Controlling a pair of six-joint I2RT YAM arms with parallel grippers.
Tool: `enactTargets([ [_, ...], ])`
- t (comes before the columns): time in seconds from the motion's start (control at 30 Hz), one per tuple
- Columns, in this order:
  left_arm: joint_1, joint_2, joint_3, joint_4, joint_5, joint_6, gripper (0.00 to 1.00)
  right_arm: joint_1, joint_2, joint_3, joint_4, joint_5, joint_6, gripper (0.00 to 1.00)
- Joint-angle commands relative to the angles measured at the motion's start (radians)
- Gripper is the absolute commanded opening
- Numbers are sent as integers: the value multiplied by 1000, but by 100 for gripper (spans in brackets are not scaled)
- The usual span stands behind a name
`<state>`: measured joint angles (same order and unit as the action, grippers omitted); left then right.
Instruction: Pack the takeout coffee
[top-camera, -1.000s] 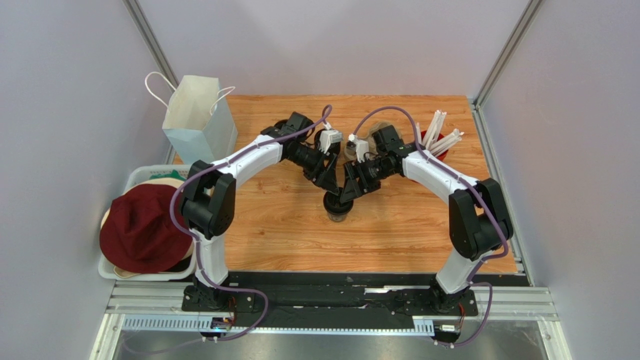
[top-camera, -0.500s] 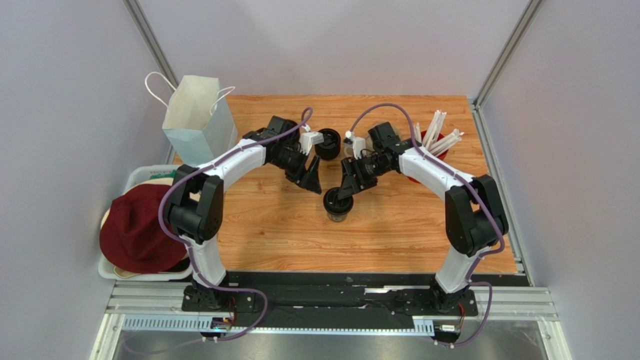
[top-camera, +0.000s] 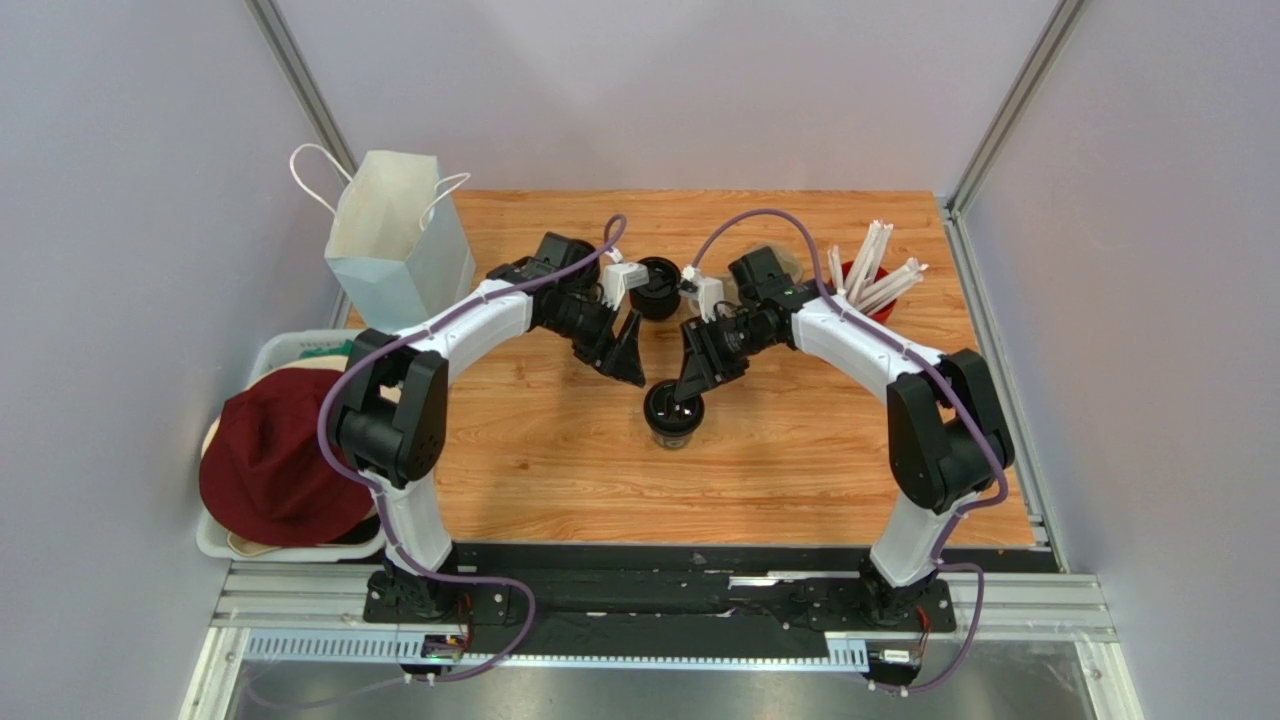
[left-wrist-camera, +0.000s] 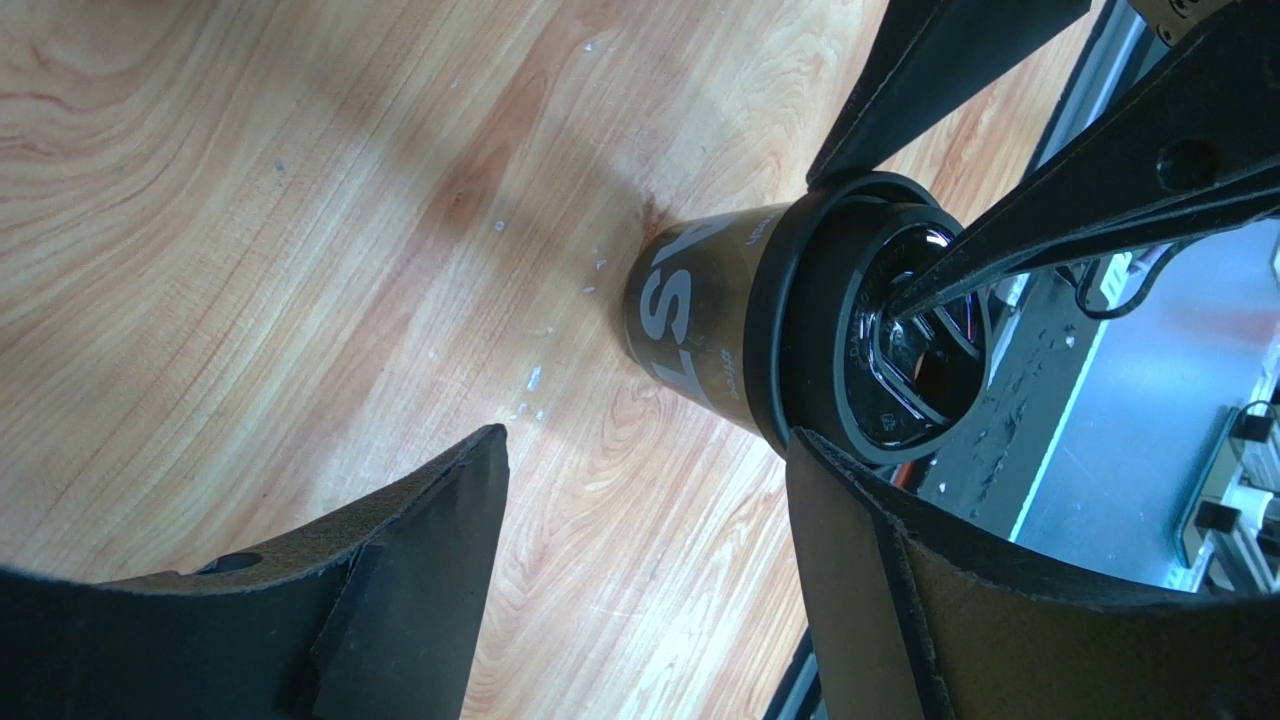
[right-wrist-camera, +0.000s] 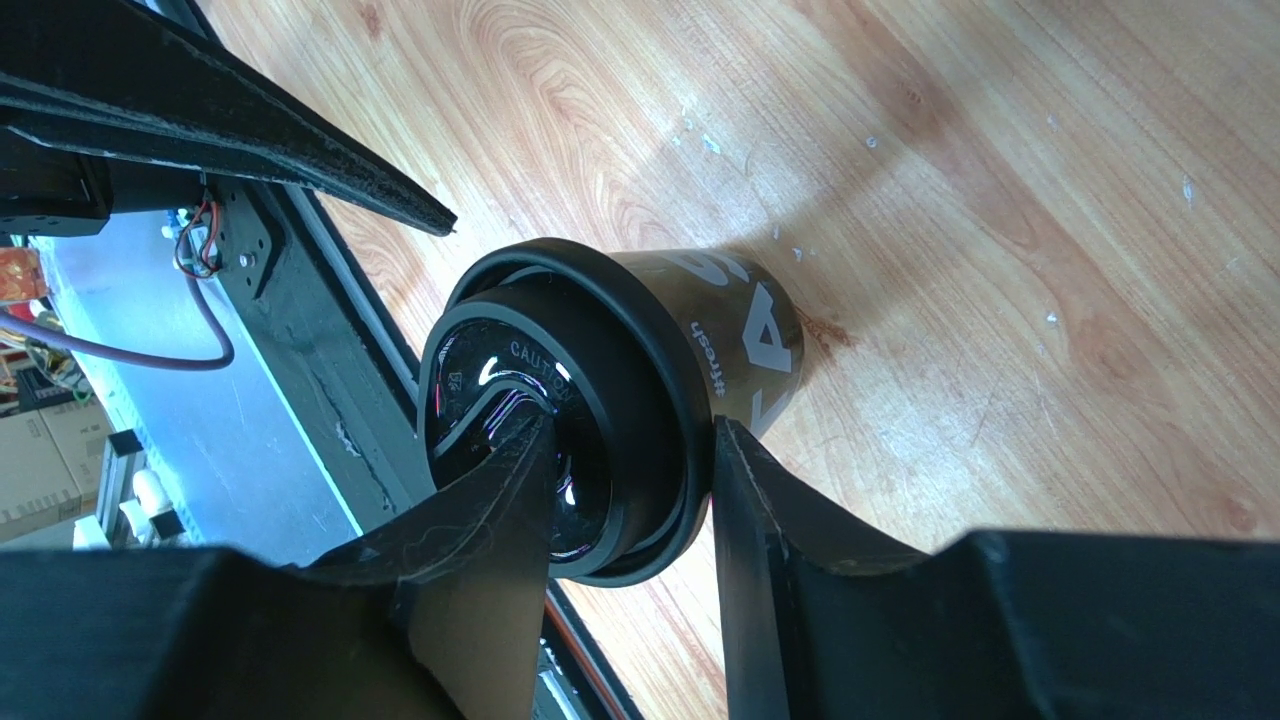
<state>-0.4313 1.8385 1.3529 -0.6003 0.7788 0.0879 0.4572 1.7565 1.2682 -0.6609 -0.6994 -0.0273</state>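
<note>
The takeout coffee (top-camera: 672, 411) stands mid-table, a small black cup with its round black lid on. It shows in the left wrist view (left-wrist-camera: 703, 318) and the right wrist view (right-wrist-camera: 736, 353). My right gripper (top-camera: 685, 387) (right-wrist-camera: 631, 435) is closed over the lid's rim (right-wrist-camera: 661, 375), with one finger across the lid top and the other against the outside of the rim. My left gripper (top-camera: 627, 369) (left-wrist-camera: 643, 450) is open and empty, just left of the cup, with its right finger (left-wrist-camera: 902, 600) close to the lid.
A second black cup (top-camera: 655, 285) stands behind, between the two wrists. The white paper bag (top-camera: 394, 233) stands upright at the back left corner. White straws in a red holder (top-camera: 876, 275) are at the back right. A bin with a red hat (top-camera: 286, 458) sits beside the table on the left.
My left gripper has drawn back to the left, away from the coffee cup, uncovering the second black cup. My right gripper has stayed at the lid.
</note>
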Motion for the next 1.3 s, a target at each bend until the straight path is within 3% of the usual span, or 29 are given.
enactTargets([
  [0.0,-4,13,0,28,39,7,76,6,37,3,-5,34,-52,38],
  [0.6,-12,28,-46,22,135,59,72,35,87,72,-55,49,-163,35],
  [1.27,-44,148,-61,-16,-119,67,57,61,90,46,-46,118,-200,34],
])
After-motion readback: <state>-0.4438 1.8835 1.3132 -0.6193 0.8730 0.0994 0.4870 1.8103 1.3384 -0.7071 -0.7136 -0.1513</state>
